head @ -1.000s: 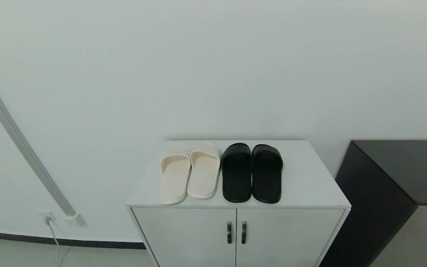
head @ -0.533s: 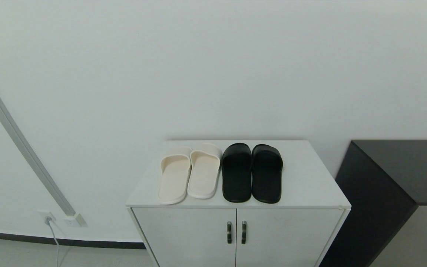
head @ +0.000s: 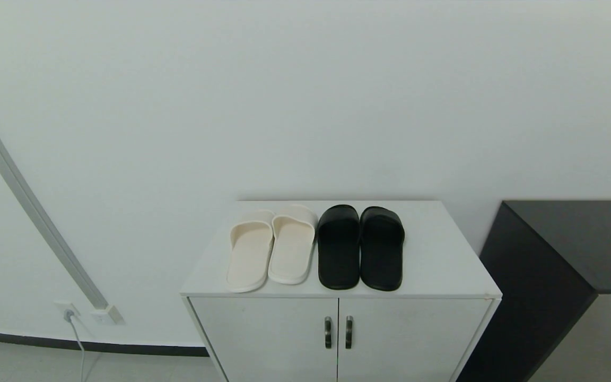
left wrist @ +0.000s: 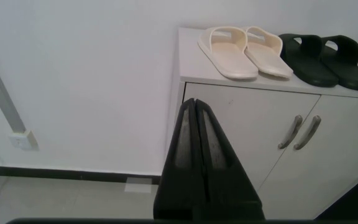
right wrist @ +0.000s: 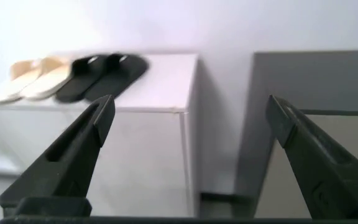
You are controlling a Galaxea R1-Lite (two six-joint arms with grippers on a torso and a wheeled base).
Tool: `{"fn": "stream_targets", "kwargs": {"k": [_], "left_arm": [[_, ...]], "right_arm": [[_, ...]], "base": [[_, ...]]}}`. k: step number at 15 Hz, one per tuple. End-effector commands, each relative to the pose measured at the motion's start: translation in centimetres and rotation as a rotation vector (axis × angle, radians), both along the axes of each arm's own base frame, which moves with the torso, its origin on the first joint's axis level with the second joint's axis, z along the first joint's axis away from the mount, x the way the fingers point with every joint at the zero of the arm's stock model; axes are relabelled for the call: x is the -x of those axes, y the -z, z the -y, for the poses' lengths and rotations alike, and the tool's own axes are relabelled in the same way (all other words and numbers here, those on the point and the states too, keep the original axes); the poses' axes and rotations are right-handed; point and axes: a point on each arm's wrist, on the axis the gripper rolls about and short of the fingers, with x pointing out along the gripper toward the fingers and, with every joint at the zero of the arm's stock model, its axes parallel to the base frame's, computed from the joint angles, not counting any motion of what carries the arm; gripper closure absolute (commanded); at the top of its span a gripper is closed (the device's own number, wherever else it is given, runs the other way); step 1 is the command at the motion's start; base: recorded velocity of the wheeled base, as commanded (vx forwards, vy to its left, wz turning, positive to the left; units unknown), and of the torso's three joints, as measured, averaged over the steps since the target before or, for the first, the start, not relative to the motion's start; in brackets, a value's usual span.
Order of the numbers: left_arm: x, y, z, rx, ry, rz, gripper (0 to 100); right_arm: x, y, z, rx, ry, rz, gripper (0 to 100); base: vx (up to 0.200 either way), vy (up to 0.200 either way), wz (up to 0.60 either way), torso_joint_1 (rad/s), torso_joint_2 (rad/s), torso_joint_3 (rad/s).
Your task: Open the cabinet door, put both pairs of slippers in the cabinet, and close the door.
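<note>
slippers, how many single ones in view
4, in a row on the cabinet top: two cream slippers on the left, two black slippers on the right. Any behind the shut doors would be hidden.

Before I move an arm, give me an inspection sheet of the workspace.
Surface: cabinet top, white and flat.
Job's things: white slippers and black slippers side by side on the top, toes to the wall; doors shut, handles at the middle.
Clutter: nothing seen.
Grippers: left gripper shut, empty, off the cabinet's left front; right gripper open, empty, off its right corner.
Cables: cable hanging from a socket, left of the cabinet.
Surroundings: white wall with a slanted conduit; dark unit on the right.
</note>
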Motion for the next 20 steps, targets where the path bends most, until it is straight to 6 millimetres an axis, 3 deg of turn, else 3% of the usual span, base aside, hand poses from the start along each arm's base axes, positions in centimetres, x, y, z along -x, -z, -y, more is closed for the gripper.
{"fn": "stream_targets", "kwargs": {"k": [1, 3, 4, 7, 10, 15, 20], "left_arm": [[0.0, 0.0, 0.0, 0.001, -0.001, -0.001, 100], [0.0, 0.0, 0.0, 0.001, -0.001, -0.001, 100], [0.0, 0.0, 0.0, 0.001, -0.001, -0.001, 100], [0.0, 0.0, 0.0, 0.001, -0.001, -0.001, 100], [0.0, 0.0, 0.0, 0.001, -0.001, -0.001, 100], [0.0, 0.0, 0.0, 0.001, 0.001, -0.001, 100], [0.0, 0.0, 0.0, 0.001, -0.001, -0.001, 100]], "right_arm": [[-5.2, -0.9, -0.5, 0.0, -0.195, -0.29, 0], [-8.0, -1.8, -0.9, 0.004, -0.248, -0.333, 0], [-11.4, -3.0, -1.9, -0.005, -0.31, -0.355, 0], [-16.3, -4.8, -4.2, -0.037, -0.388, -0.343, 0], [-18.7, -5.3, -8.2, 0.016, -0.434, -0.382, 0], [-22.2, -6.6, -16.5, 0.045, -0.433, -0.328, 0], [-25.6, -4.7, -24.2, 0.1, -0.25, -0.309, 0]], "base": [[0.0, 0.0, 0.0, 0.0, 0.0, 0.0], [0.0, 0.0, 0.0, 0.0, 0.0, 0.0], [0.0, 0.0, 0.0, 0.0, 0.0, 0.0], [0.0, 0.0, 0.0, 0.0, 0.0, 0.0], [0.0, 0.0, 0.0, 0.0, 0.0, 0.0], [0.0, 0.0, 0.0, 0.0, 0.0, 0.0], [0.0, 0.0, 0.0, 0.0, 0.0, 0.0]]}}
